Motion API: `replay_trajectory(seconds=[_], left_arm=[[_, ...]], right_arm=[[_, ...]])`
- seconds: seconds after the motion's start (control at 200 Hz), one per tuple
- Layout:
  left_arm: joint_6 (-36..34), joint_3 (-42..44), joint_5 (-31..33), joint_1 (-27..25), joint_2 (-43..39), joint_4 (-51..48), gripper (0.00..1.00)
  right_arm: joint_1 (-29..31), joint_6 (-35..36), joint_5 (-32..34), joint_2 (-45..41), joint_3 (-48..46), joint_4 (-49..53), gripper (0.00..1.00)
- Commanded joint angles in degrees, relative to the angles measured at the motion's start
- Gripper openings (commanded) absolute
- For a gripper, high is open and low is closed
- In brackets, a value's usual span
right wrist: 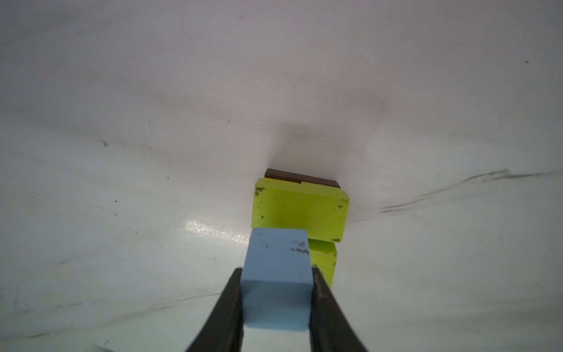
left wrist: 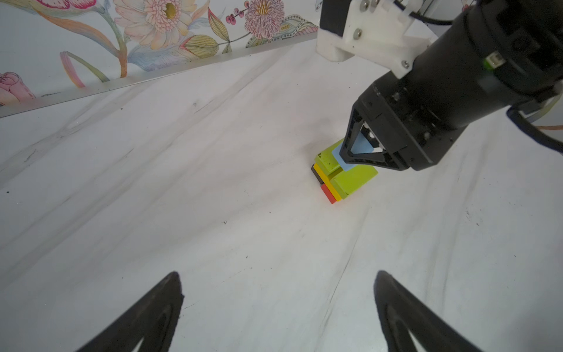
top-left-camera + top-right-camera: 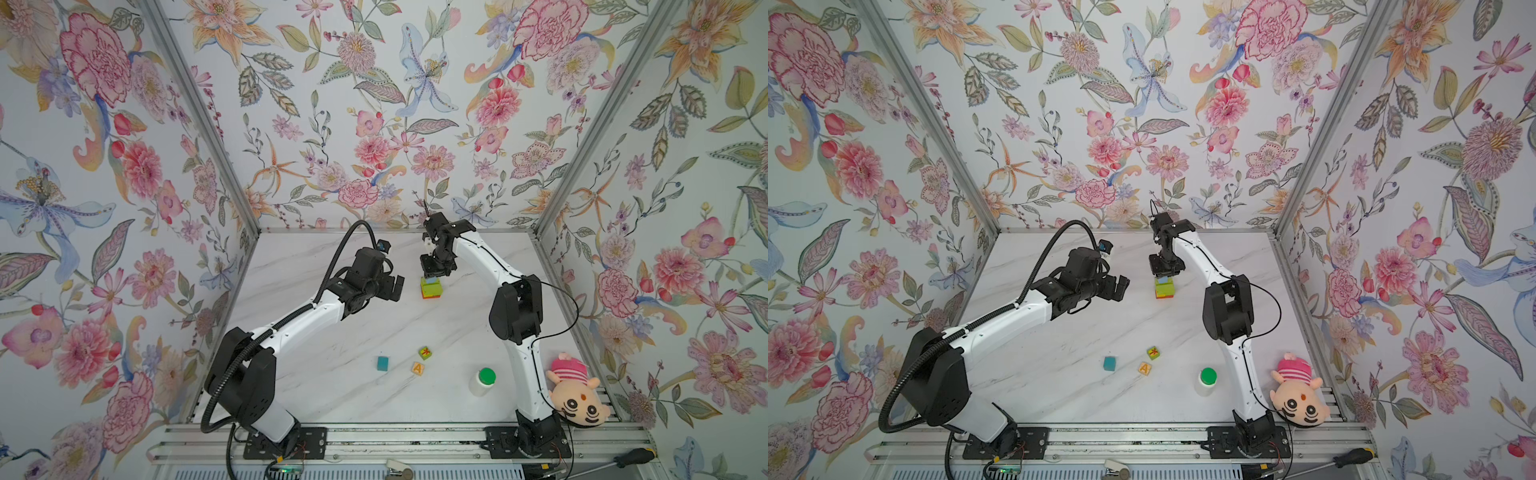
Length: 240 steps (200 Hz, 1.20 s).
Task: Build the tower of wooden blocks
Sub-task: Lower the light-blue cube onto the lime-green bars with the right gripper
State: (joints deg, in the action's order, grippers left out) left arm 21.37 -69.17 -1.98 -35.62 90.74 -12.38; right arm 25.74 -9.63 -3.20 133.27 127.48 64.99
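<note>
The light-blue cube (image 1: pixel 277 262) is clamped by the right gripper (image 3: pixel 436 274), with the tower (image 3: pixel 432 289) lying just beneath it. The left gripper (image 2: pixel 278 275), nearby, is spread wide and empty.

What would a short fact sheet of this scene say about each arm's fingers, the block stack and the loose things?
Right fingers: shut on a light-blue cube, just over the stack
Left fingers: open, empty, off to the stack's side
Stack: lime-green blocks on top; yellow, red, brown beneath
Loose cubes: teal cube, green cube, "A" cube
Other things: green-capped bottle, plush doll
</note>
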Motion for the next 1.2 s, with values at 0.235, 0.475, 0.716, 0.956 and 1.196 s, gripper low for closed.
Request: replay_trajectory(seconds=[0.235,0.475,0.716,0.956,1.196], left_arm=[[-0.8,0.1,-0.5,0.6,-0.7,-0.1,0.99],[-0.8,0.5,-0.3,0.6,-0.7,-0.1,0.99],[-0.9,0.6,-0.3,0.7,-0.7,-0.1,0.99],[-1.2,0.4,-0.7,0.9,-0.7,0.1,0.99],[-1.7,0.2,-1.0,1.4,-0.7,-0.1,0.99]], right_arm=[[-0.2,0.5,-1.4,3.0,2.9,1.4,0.32],[-0.3,0.3,-1.7,3.5,3.0,1.4,0.32],[-0.3,0.3,-1.4,3.6,3.2,1.4,0.33],[-0.5,0.0,-1.5,3.8,3.6,1.4,0.34],[-0.5,-0.3,-1.5,4.1,3.6,1.4,0.34]])
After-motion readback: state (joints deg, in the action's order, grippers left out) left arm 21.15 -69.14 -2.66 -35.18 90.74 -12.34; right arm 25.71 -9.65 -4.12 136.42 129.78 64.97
